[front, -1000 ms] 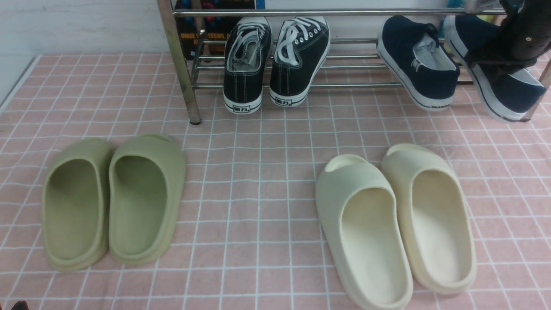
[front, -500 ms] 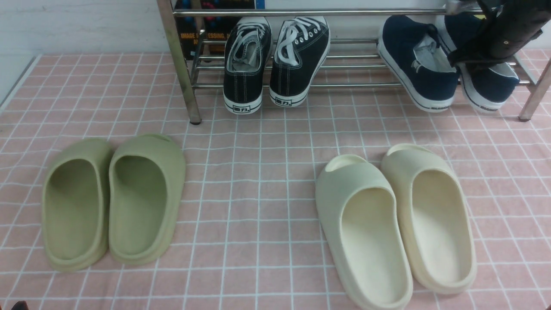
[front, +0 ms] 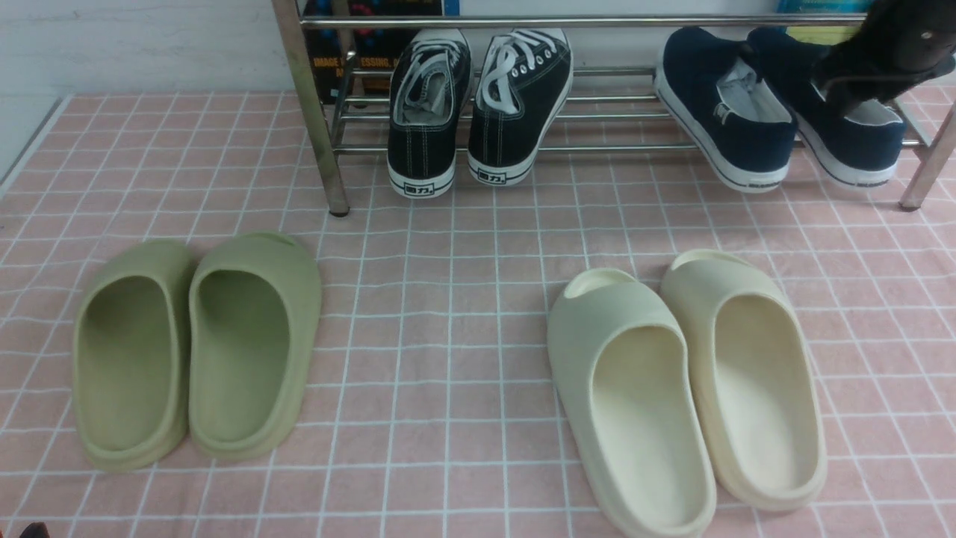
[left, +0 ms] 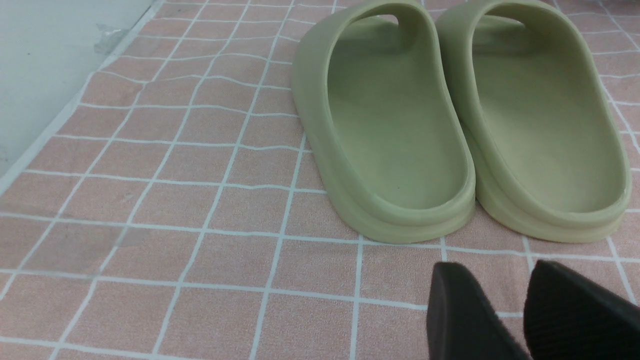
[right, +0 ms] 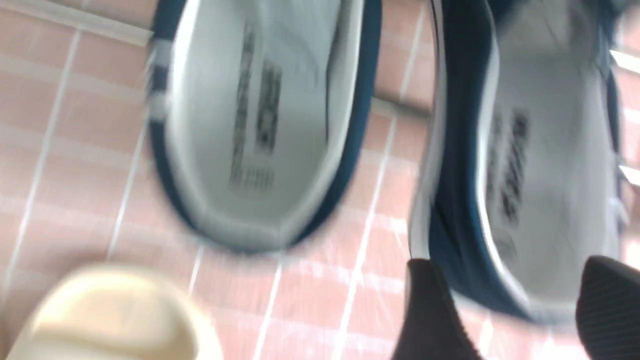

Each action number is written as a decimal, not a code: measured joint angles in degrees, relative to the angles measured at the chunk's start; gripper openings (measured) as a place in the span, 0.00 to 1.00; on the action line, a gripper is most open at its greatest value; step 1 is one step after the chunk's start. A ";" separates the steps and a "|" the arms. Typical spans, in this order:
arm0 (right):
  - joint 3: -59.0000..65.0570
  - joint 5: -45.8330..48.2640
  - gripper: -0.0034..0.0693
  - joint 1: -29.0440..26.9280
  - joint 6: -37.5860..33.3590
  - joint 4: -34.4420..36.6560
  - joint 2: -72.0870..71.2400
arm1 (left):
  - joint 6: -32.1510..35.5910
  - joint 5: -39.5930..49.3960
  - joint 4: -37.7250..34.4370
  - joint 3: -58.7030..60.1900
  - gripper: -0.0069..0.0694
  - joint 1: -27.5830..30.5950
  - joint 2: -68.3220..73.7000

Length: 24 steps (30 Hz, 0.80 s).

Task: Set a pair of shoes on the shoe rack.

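Note:
Both navy slip-on shoes lie on the chrome shoe rack [front: 310, 112] at its right end. One [front: 728, 112] is to the left, the other [front: 848, 138] beside it, heels toward me. My right gripper [front: 851, 90] hovers just over the right-hand shoe's heel. In the blurred right wrist view, the gripper [right: 505, 262] is open, its jaws wide apart on either side of that shoe's [right: 540, 175] heel rim, with the other shoe [right: 260, 125] alongside. My left gripper [left: 492, 265] is low over the pink cloth, empty, jaws a narrow gap apart.
Black lace-up sneakers [front: 478, 97] sit on the rack's left part. Green slides [front: 198, 344] lie front left, right ahead of my left gripper [left: 460, 125]. Cream slides [front: 687, 388] lie front right. A rack leg [front: 922, 161] stands beside the right navy shoe.
My right gripper carried the second navy shoe from off the rack's right end onto the rack beside the first, and now sits slightly higher over its heel. The left arm has not moved.

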 joint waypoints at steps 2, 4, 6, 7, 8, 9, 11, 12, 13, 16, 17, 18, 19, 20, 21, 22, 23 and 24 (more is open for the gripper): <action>1.73 0.63 0.49 0.00 0.96 0.00 -3.05 | 0.00 0.00 0.06 0.00 0.40 0.00 -0.03; 5.82 1.01 0.38 0.00 2.29 0.00 -7.95 | 0.00 0.00 0.06 0.00 0.40 0.00 -0.03; 11.37 1.13 0.21 -0.09 2.85 0.00 -14.07 | 0.00 0.02 0.11 0.00 0.40 0.00 -0.03; 12.60 1.13 0.20 -0.12 2.84 0.05 -15.44 | 0.00 0.02 0.11 0.00 0.40 0.00 -0.03; 17.78 1.22 0.08 -0.12 2.95 0.74 -21.09 | 0.00 0.02 0.11 0.00 0.40 0.00 -0.03; 18.44 1.22 0.07 -0.12 2.95 0.74 -21.82 | 0.00 0.02 0.11 0.00 0.40 0.00 -0.03; 27.46 0.94 0.02 -0.31 2.95 2.71 -32.04 | 0.00 0.02 0.11 0.00 0.40 0.00 -0.03; 31.04 0.01 0.02 -0.31 2.99 3.87 -36.18 | 0.00 0.02 0.13 0.00 0.40 0.00 -0.03; 34.65 -1.66 0.02 -0.31 2.99 5.19 -40.36 | 0.00 0.02 0.13 0.00 0.40 0.00 -0.03; 44.72 -8.05 0.02 -0.31 2.50 10.05 -52.05 | 0.00 0.02 0.13 0.00 0.40 0.00 -0.03; 48.23 -10.26 0.02 -0.31 2.03 11.60 -56.21 | 0.00 0.02 0.18 0.00 0.40 0.00 -0.03; 48.91 -10.26 0.02 -0.31 1.89 11.60 -57.03 | 0.00 0.02 0.18 0.00 0.40 0.00 -0.03; 54.96 -14.06 0.02 -0.31 0.97 13.82 -64.39 | 0.00 0.02 0.34 0.00 0.40 0.00 -0.03; 56.84 -15.71 0.02 -0.31 0.69 14.38 -66.77 | 0.00 0.02 0.39 0.00 0.40 0.00 -0.03; 59.21 -17.20 0.02 -0.31 0.38 15.15 -69.89 | 0.00 0.02 0.38 0.00 0.40 0.00 -0.03; 62.88 -19.11 0.02 -0.31 0.13 15.70 -74.97 | 0.00 0.02 0.38 0.00 0.40 0.00 -0.03; 64.66 -20.25 0.02 -0.31 0.07 15.90 -77.65 | 0.00 0.02 0.46 0.00 0.40 0.00 -0.03; 65.46 -20.42 0.02 -0.31 0.07 15.96 -78.94 | 0.00 0.02 0.45 0.00 0.40 0.00 -0.03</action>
